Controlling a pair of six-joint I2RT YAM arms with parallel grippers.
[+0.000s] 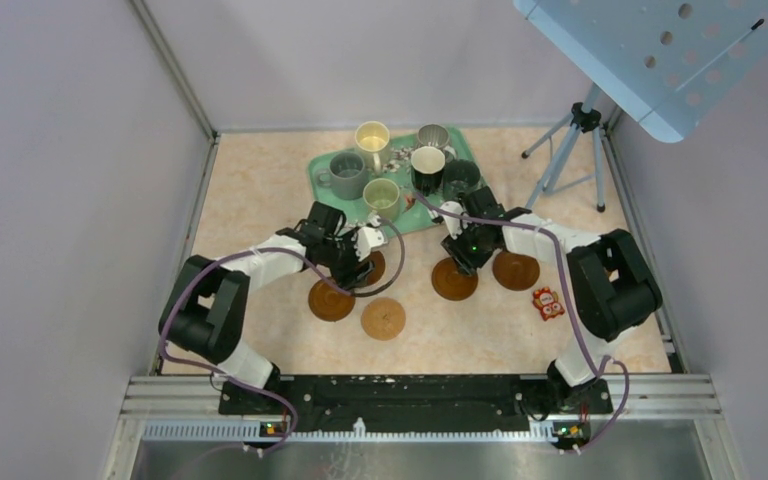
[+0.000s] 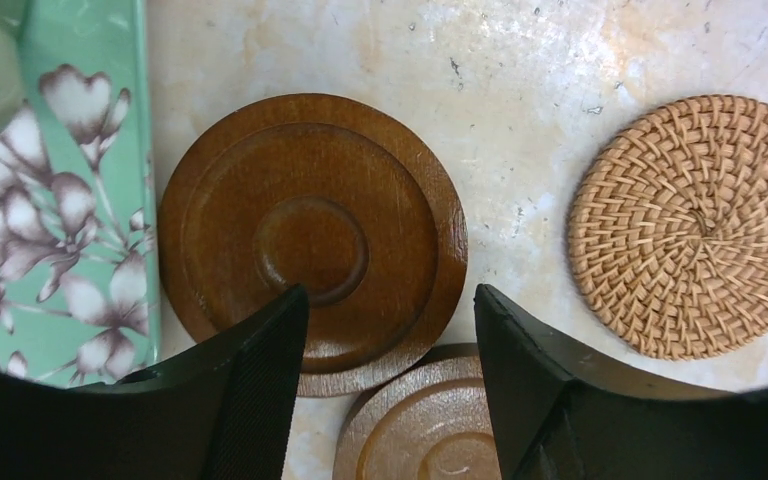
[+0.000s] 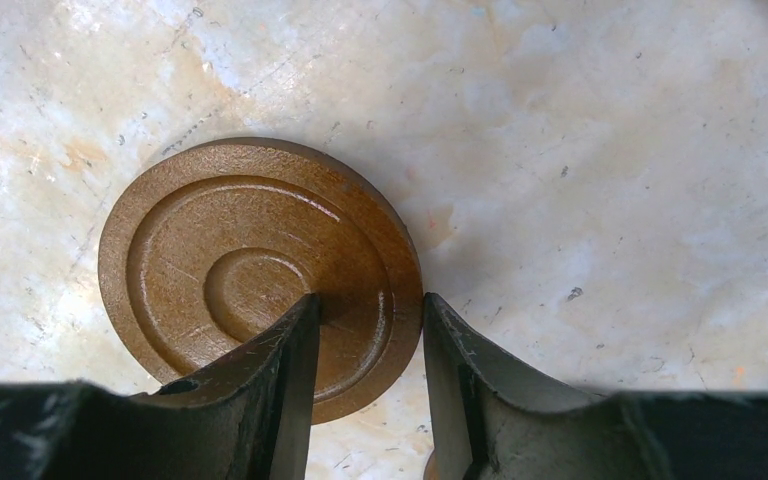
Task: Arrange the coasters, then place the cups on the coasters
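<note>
Several brown coasters lie on the table in front of the tray (image 1: pixel 318 165). My left gripper (image 2: pixel 390 300) hangs open over a dark coaster (image 2: pixel 312 240). Its left finger covers the disc and its right finger stands just past the rim. That disc meets a lighter coaster (image 2: pixel 425 425); a woven tan coaster (image 2: pixel 695 225) lies apart. My right gripper (image 3: pixel 365 305) is part-shut over another coaster (image 3: pixel 250 270), one finger on its face, the other at its rim. Six cups stand on the tray, among them a cream-yellow cup (image 1: pixel 372 135) and a black cup (image 1: pixel 427 165).
Right of the right gripper (image 1: pixel 457 265) lies one more brown coaster (image 1: pixel 516 270), and a red owl trinket (image 1: pixel 548 303) sits in front of it. A tripod (image 1: pixel 570 150) under a blue perforated panel (image 1: pixel 660 50) stands at the back right. Grey walls close off both sides.
</note>
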